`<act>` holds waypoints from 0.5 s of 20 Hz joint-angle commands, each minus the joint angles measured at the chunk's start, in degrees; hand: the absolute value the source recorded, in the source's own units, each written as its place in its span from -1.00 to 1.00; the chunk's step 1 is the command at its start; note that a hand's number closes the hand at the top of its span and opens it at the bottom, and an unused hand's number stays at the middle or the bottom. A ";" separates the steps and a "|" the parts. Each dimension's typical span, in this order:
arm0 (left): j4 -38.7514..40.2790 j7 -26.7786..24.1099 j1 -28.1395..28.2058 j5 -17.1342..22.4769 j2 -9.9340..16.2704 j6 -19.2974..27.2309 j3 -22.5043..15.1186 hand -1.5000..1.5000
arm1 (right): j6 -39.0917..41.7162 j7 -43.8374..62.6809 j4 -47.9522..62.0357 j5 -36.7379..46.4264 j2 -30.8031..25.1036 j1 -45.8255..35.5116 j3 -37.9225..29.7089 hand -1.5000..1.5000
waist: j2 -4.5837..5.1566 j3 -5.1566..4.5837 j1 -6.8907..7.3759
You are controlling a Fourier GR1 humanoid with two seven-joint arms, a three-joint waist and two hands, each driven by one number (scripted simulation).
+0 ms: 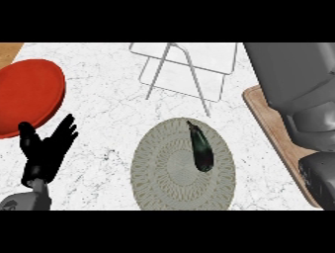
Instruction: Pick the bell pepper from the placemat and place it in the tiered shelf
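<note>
Dark elongated vegetable [200, 147] lying flat on round grey woven placemat [162, 185], lower centre. White wire tiered shelf [187, 69] upper centre, well apart.

A white marble-patterned counter [111, 99] carries a red oval plate [20, 94] at upper left, a white wire tiered shelf [188, 66] at top centre, a round grey woven placemat [183, 173] at lower centre, and apparently a wooden board [261, 113] at right.

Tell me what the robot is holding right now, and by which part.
Nothing. The left hand is open and empty; the dark vegetable lies untouched on the placemat.
</note>
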 commanded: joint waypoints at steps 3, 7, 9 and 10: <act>2.32 -0.34 -0.54 -0.71 0.82 0.01 0.67 0.00 | -9.13 0.24 -3.61 -0.78 -0.28 0.76 -2.61 -1.00 | -0.03 -0.15 -0.55; -2.93 3.05 2.72 -0.18 -0.61 0.74 -0.63 0.00 | -10.17 3.22 -5.25 4.10 -4.43 3.63 -0.74 -1.00 | -0.48 -0.10 -1.02; 0.05 -0.33 1.95 -0.33 -0.82 0.37 -0.01 0.00 | -11.24 5.80 -5.85 5.18 -7.03 3.41 -2.03 -1.00 | -0.36 -0.14 -1.37; 3.37 -2.03 1.03 -1.35 -0.82 0.79 0.22 0.00 | -11.17 9.84 -8.32 6.66 -6.05 2.26 -1.23 -1.00 | -0.59 -0.17 -2.21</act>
